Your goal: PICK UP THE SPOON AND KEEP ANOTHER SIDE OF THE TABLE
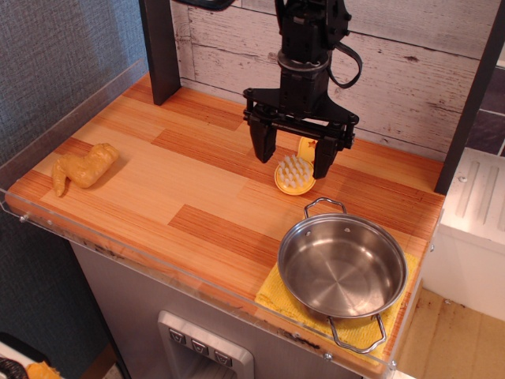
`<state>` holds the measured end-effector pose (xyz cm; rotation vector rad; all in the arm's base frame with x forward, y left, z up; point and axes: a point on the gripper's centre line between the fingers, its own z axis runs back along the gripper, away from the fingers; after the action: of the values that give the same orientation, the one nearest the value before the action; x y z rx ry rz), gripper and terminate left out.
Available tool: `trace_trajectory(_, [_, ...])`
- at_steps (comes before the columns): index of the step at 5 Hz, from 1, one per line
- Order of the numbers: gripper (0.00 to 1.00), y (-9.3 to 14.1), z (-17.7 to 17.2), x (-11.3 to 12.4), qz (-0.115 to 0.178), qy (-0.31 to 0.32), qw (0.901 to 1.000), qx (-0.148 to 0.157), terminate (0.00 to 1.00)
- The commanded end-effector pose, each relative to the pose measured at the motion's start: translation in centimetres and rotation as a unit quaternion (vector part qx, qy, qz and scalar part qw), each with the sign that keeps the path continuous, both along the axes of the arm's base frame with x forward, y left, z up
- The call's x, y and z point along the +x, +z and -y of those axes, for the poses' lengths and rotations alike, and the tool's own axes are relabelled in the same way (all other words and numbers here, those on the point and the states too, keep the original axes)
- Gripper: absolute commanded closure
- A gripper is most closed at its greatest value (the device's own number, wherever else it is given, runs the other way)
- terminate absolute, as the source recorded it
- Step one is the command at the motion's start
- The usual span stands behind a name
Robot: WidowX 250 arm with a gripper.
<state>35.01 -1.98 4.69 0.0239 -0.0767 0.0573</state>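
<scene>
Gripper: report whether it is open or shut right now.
Open. The gripper has its two black fingers spread wide apart above the spoon, which lies on the table, ungrasped.

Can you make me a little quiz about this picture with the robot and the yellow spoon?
1. True or false: the gripper is open, with one finger on each side of the spoon.
2. What sits under the steel pan? A) a yellow cloth B) a blue plate C) nothing
3. Fill in the blank: the lumpy yellow-brown toy food lies near the ____ end of the table in the picture.

Key:
1. True. The spoon lies on the wood and is not lifted yet.
2. A. The cloth peeks out below the pan.
3. Left. It is far from both the spoon and the pan.
</scene>
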Motion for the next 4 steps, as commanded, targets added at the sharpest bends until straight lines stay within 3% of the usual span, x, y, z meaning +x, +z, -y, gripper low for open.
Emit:
trace_trajectory(1, [0.00, -0.5, -0.4, 1.7, 0.006, 0.018, 0.9998, 0.001, 0.00])
trace_trajectory(3, [0.00, -2.9, -0.4, 2.2, -0.013, 0.055, 0.9983, -0.011, 0.00])
trace_trajectory(4, [1.00, -3.2, -0.5, 2.1, -0.019, 0.059, 0.9980, -0.010, 0.00])
